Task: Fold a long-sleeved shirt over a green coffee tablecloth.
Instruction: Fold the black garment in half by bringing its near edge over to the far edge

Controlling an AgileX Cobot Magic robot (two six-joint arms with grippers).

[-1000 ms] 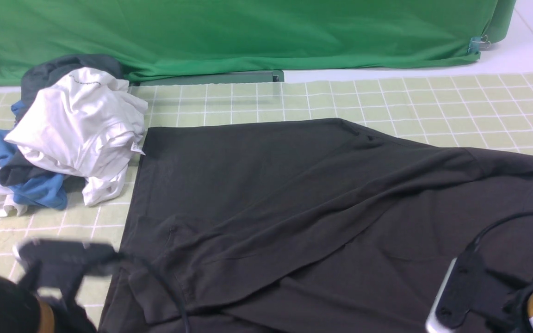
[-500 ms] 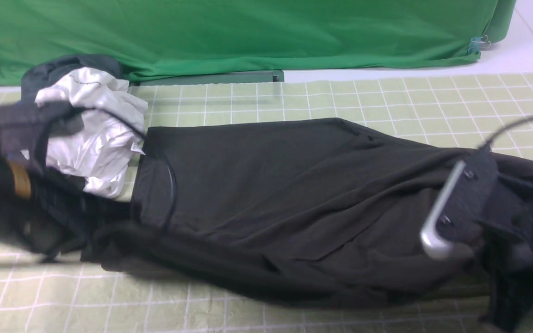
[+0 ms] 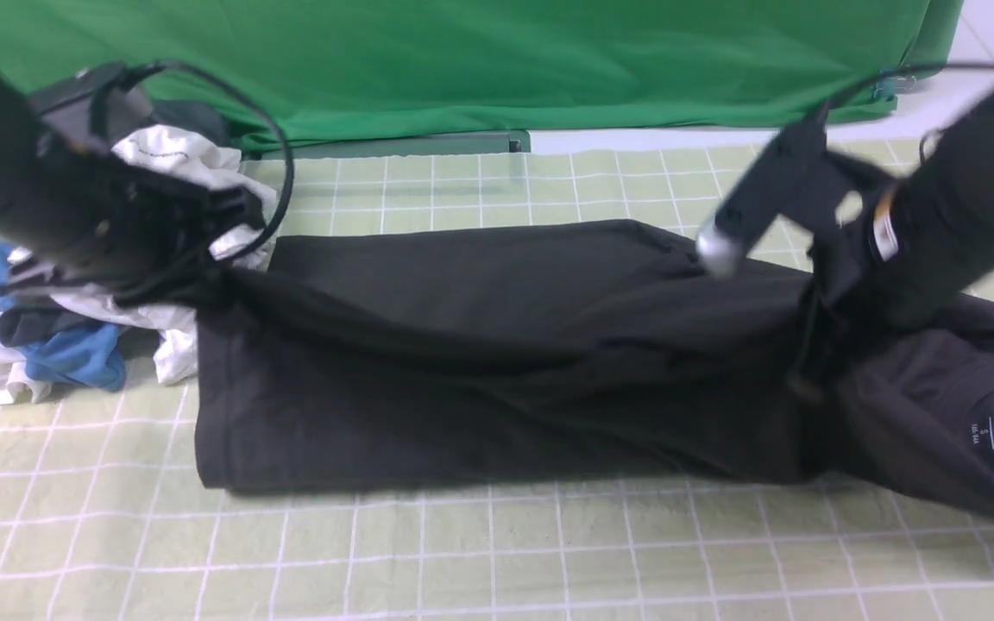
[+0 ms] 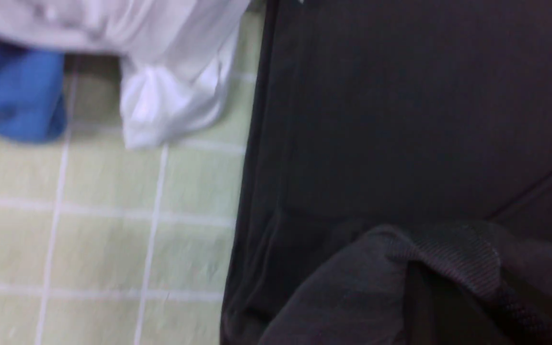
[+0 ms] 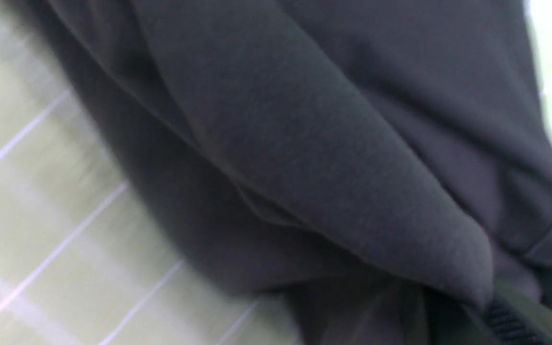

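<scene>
Pinching the shirt, left gripper and right gripper hold its edge raised over the far half, to double it lengthwise on the tablecloth.

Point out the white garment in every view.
Front: white garment at far left, beside the long-sleeved shirt.
Left wrist: white garment between blue cloth and the shirt's edge.
Right wrist: not in it.
Shared landmark: the shirt, in all three.

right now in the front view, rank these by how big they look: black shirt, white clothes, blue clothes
1. black shirt, by far
2. white clothes, though partly hidden
3. blue clothes
</scene>
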